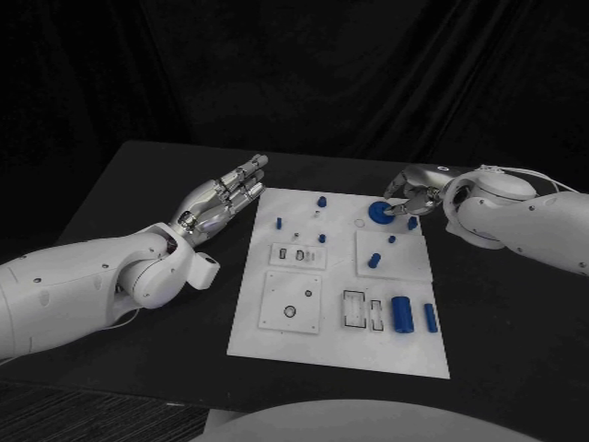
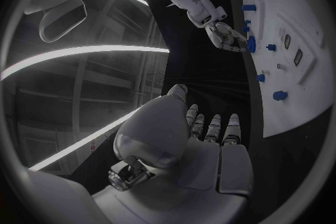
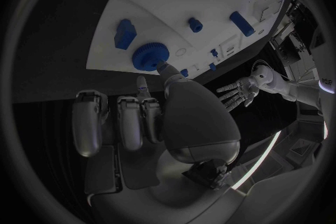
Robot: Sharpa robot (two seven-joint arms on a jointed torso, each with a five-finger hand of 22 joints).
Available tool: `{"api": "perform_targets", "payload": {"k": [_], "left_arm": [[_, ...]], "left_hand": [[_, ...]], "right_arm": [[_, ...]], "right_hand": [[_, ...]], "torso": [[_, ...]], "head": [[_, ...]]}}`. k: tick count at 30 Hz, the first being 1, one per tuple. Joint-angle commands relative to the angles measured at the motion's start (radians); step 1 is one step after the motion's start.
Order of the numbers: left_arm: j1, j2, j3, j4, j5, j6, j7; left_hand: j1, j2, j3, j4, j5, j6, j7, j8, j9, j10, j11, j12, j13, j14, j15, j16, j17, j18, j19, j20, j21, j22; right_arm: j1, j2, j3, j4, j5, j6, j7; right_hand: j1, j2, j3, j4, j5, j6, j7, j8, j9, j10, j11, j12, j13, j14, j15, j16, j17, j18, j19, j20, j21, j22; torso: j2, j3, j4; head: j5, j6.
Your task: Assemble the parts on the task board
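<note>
Two robot hands flank the task board (image 1: pixel 341 354): left (image 1: pixel 222 198) spread, right (image 1: pixel 414 195) touching blue gear (image 1: pixel 378 213).

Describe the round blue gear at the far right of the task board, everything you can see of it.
The blue gear is a round, flat disc with a toothed edge and a raised hub, plastic by its look. It lies flat on the white task board near its far right corner, beside smaller blue pegs. The right robot hand is at it: one fingertip touches its rim, the other fingers hanging off the board's edge. It is not lifted.
</note>
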Motion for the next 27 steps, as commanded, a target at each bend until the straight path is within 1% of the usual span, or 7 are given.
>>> {"api": "perform_targets", "payload": {"k": [1,6,11,13,17,22,27], "left_arm": [[-0.001,0.003,0.001,0.001,-0.001,0.014,0.027],[-0.001,0.004,0.001,0.000,-0.001,0.015,0.025],[-0.002,0.004,0.001,-0.001,-0.001,0.015,0.024],[-0.002,0.004,0.001,-0.001,-0.001,0.016,0.024],[-0.002,0.006,0.001,-0.002,-0.001,0.016,0.024],[-0.002,0.007,0.001,-0.003,-0.001,0.018,0.022],[-0.002,0.008,0.001,-0.003,-0.001,0.020,0.020]], "left_hand": [[0.006,0.001,0.006,0.002,0.006,0.001,0.005,0.005,0.001,-0.001,0.007,-0.007,-0.001,-0.002,0.006,-0.004,-0.002,0.008,0.001,0.009,-0.003,-0.002],[0.006,0.001,0.006,0.002,0.006,0.001,0.005,0.005,0.001,-0.001,0.007,-0.007,-0.001,-0.002,0.006,-0.004,-0.002,0.008,0.001,0.009,-0.003,-0.002],[0.006,0.001,0.006,0.002,0.006,0.001,0.005,0.005,0.001,-0.001,0.007,-0.007,-0.001,-0.002,0.006,-0.004,-0.002,0.008,0.001,0.009,-0.003,-0.002],[0.006,0.001,0.006,0.002,0.006,0.001,0.005,0.005,0.001,-0.001,0.007,-0.007,-0.001,-0.002,0.006,-0.004,-0.002,0.008,0.001,0.009,-0.003,-0.002],[0.006,0.001,0.008,0.001,0.006,0.001,0.006,0.005,0.001,-0.001,0.008,-0.007,-0.001,-0.002,0.006,-0.004,-0.002,0.008,0.001,0.009,-0.003,-0.002],[0.006,0.001,0.008,0.001,0.006,0.001,0.006,0.005,0.001,-0.001,0.008,-0.007,-0.001,-0.002,0.006,-0.004,-0.002,0.008,0.001,0.009,-0.003,-0.002],[0.006,0.001,0.008,0.001,0.006,0.001,0.006,0.005,0.001,-0.001,0.008,-0.007,-0.001,-0.002,0.006,-0.004,-0.002,0.008,0.001,0.009,-0.003,-0.002]], "right_arm": [[-0.006,0.004,0.000,-0.005,-0.014,0.011,-0.020],[-0.010,0.007,0.000,-0.009,-0.014,0.010,-0.016],[-0.012,0.008,0.000,-0.009,-0.014,0.006,-0.008],[-0.012,0.008,0.000,-0.009,-0.014,0.007,-0.006],[-0.013,0.009,0.000,-0.008,-0.014,0.009,-0.008],[-0.014,0.011,0.000,-0.008,-0.014,0.014,-0.015],[-0.016,0.014,0.000,-0.009,-0.033,0.023,-0.026]], "right_hand": [[-0.001,-0.004,-0.002,-0.004,-0.025,0.001,0.005,0.000,0.003,0.106,0.005,0.002,0.263,0.106,0.005,0.003,0.263,-0.009,0.021,0.003,0.003,0.223],[-0.010,-0.006,-0.010,-0.002,-0.061,0.005,0.006,0.001,0.008,0.106,0.006,0.002,0.263,0.106,0.006,0.003,0.263,-0.009,0.022,0.003,0.004,0.224],[-0.011,-0.008,-0.013,-0.002,-0.073,0.008,0.006,0.003,0.010,0.106,0.006,0.002,0.263,0.106,0.006,0.003,0.263,-0.009,0.023,0.004,0.004,0.224],[-0.010,-0.009,-0.013,-0.003,-0.075,0.010,0.005,0.004,0.011,0.106,0.006,0.002,0.263,0.106,0.006,0.003,0.263,-0.009,0.024,0.004,0.005,0.224],[-0.006,-0.009,-0.013,-0.006,-0.077,0.016,0.004,0.006,0.013,0.106,0.005,0.002,0.263,0.106,0.006,0.003,0.263,-0.011,0.028,0.004,0.009,0.226],[0.001,-0.008,-0.011,-0.012,-0.061,0.032,0.004,0.012,0.019,0.106,0.004,0.002,0.263,0.106,0.004,0.003,0.263,-0.014,0.039,0.002,0.021,0.231],[0.013,-0.008,-0.007,-0.023,-0.020,0.049,0.006,0.015,0.025,0.106,0.005,0.002,0.263,0.106,0.004,0.003,0.263,-0.015,0.042,0.002,0.025,0.232]], "torso": [[0.000,0.0000,0.0006],[0.001,0.0005,0.0022],[0.000,0.0003,0.0018],[0.000,-0.0002,0.0005],[0.000,-0.0008,-0.0002],[0.000,-0.0006,0.0000],[0.000,-0.0001,0.0012]], "head": [[-0.002,0.000],[-0.002,-0.001],[0.000,-0.002],[0.000,-0.002],[-0.001,-0.002],[-0.001,-0.002],[-0.003,-0.003]]}}
